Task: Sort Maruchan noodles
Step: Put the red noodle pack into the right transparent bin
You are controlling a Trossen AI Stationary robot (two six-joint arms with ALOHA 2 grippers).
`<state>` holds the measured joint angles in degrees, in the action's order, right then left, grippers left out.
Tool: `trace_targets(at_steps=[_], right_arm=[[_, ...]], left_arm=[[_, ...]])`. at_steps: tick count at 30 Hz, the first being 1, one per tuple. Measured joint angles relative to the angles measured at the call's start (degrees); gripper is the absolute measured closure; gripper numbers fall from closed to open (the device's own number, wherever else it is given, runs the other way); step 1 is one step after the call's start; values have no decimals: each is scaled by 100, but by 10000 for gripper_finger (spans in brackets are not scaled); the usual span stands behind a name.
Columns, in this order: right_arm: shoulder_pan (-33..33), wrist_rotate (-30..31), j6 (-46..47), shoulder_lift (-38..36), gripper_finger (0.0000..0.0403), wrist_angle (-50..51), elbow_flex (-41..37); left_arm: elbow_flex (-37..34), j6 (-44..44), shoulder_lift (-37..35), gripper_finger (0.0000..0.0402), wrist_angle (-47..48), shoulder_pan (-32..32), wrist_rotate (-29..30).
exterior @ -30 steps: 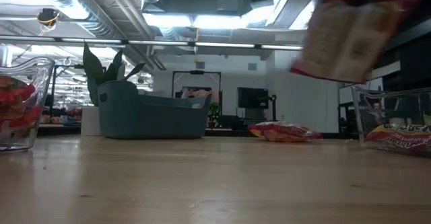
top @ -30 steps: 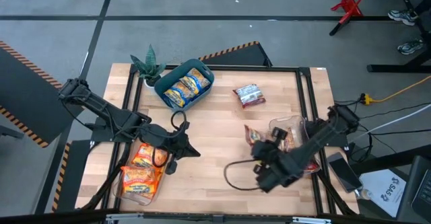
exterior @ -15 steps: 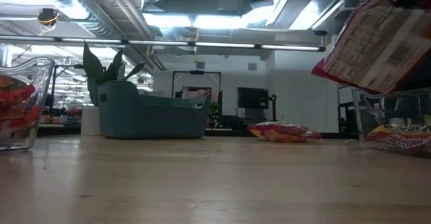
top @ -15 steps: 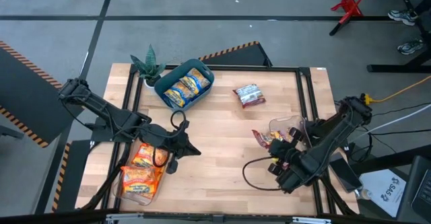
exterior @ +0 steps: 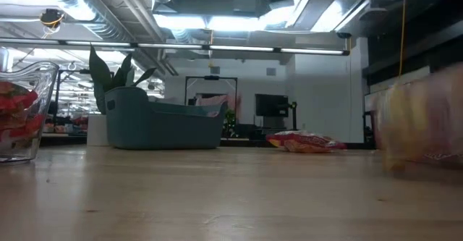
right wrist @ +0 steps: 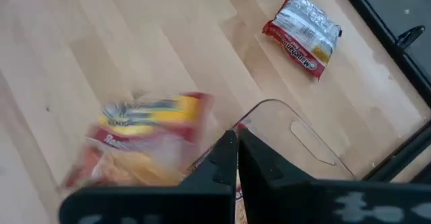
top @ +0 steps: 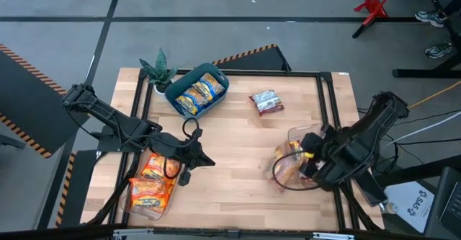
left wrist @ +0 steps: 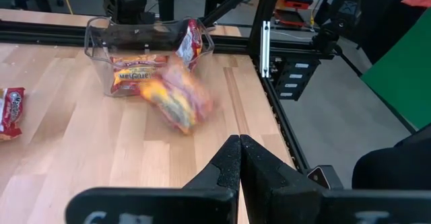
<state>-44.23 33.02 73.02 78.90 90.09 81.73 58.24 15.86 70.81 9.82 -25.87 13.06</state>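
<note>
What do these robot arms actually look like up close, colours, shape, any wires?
Both arms are black and built of jointed segments. The left arm and the right arm each carry looping black cables. Each ends in two slim, dark, tapered fingers: the left gripper and the right gripper look alike. A yellow spot shows near the right arm's wrist. No lettering is readable on them.

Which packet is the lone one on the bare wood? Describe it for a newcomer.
Start at the teal bin at the table's far edge. Toward the right arm's side lies a red-and-white packet, flat on bare wood, alone. The other settled packets all sit inside containers.
</note>
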Motion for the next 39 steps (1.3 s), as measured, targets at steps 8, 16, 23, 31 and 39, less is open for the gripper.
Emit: trace_targets(at_steps=[8,16,23,31,39], right_arm=[[0,-51,53,146,402,-417,2],[-143,-629,-390,821,394,-915,0],[-683,-626,434,905,338,-1227,2],[-1228,-216,1403,978,316,-1321,2],[-1237,-15,1234,1404,315,-1668,2]], left_arm=[[0,3,15,401,69,0,2],[0,-280,1405,401,-1924,2,-482],[0,-416,3493,401,-4443,352,-566],[159,130,4958,401,-5820,1033,-678],[1072,67,5500,401,-4504,1270,-798]])
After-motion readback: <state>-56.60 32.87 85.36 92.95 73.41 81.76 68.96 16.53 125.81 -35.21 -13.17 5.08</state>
